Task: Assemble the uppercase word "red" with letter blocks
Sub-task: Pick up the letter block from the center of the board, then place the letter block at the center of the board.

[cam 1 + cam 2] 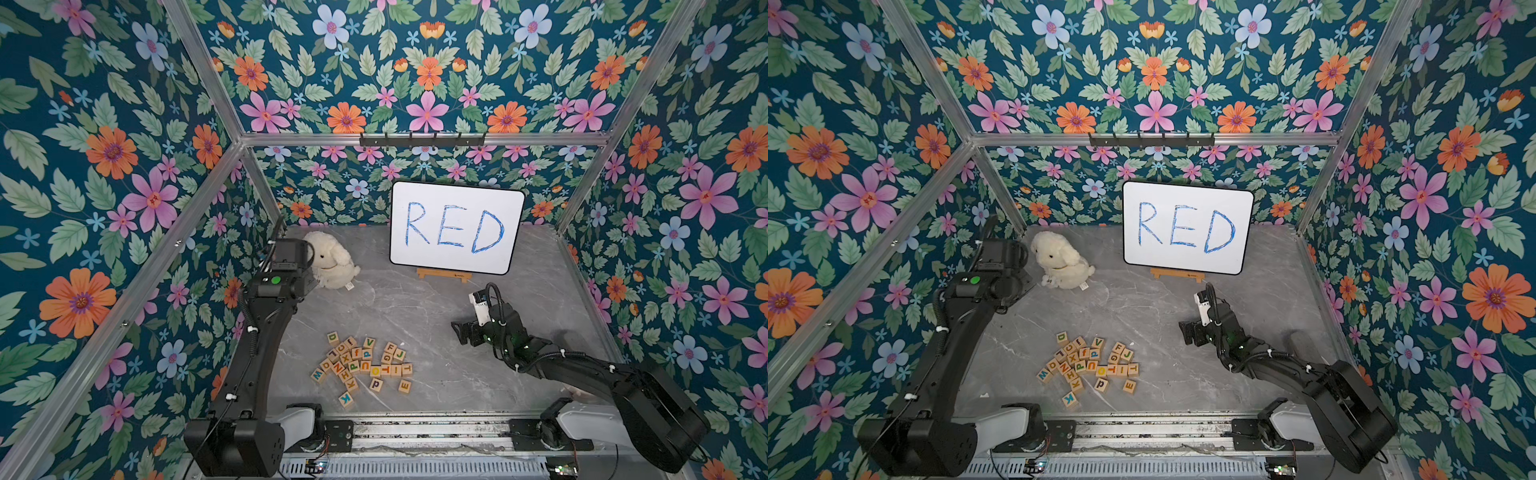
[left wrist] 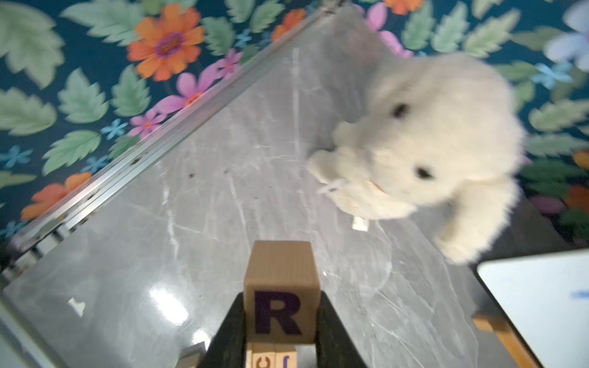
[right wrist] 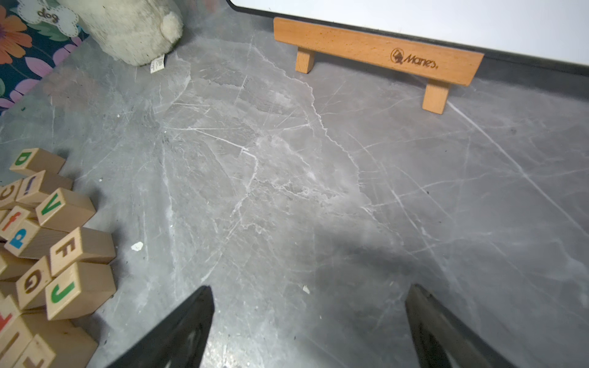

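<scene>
Here the left gripper [image 2: 281, 307] is clamped on the R block [image 2: 280, 270], held above the grey marble table [image 2: 191, 223] at the bottom centre of the left wrist view, with the white plush dog [image 2: 430, 143] at upper right. In a top view the other letter blocks [image 1: 361, 365] lie heaped at lower centre, the green D block [image 1: 333, 337] at the heap's upper left and the orange E block [image 1: 405, 386] at its lower right. The right gripper [image 1: 461, 332] hovers right of the heap, jaws wide apart, holding nothing.

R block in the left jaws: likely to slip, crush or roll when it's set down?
Probably stiff: the R block is squared wood, so the left gripper's jaws, pressed on flat opposite faces, shouldn't crush it. Smooth faces might slip. Flat-sided, it likely won't roll on the marble-look tabletop.
</scene>
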`<state>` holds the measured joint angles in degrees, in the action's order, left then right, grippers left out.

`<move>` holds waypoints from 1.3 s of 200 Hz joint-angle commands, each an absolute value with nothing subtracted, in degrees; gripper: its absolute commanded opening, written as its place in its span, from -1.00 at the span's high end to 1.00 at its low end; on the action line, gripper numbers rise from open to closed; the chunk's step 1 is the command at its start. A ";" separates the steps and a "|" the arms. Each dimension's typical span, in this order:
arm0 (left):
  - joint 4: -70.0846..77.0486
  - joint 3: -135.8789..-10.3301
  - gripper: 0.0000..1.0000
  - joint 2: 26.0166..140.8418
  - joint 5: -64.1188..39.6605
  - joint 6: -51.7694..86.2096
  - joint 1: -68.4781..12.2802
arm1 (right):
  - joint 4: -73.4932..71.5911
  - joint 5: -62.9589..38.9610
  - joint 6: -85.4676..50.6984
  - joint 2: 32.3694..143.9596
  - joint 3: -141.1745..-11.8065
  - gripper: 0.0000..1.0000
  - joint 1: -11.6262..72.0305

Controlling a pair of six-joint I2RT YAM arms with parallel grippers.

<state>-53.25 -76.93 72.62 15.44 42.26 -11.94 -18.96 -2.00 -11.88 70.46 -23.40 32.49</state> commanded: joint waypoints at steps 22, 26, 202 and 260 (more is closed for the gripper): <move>-49.28 -80.65 1.00 82.27 15.49 39.14 -29.57 | -8.95 6.02 -14.53 61.63 -23.78 -0.90 32.51; -46.82 -80.47 1.00 83.01 15.78 39.21 -31.56 | -7.48 6.99 -15.00 60.20 -24.15 -0.91 32.49; -40.47 -96.88 1.00 123.38 6.14 46.40 -48.05 | -2.24 13.16 -18.55 41.83 -15.03 -0.94 32.45; -43.89 -99.87 0.84 127.05 6.69 46.85 -47.99 | -2.98 12.70 -18.17 42.53 -15.05 -0.93 32.44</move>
<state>-40.38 -98.45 125.54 6.17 46.13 -48.03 -1.32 13.19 -18.83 42.98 -15.20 32.45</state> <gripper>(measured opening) 0.326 0.966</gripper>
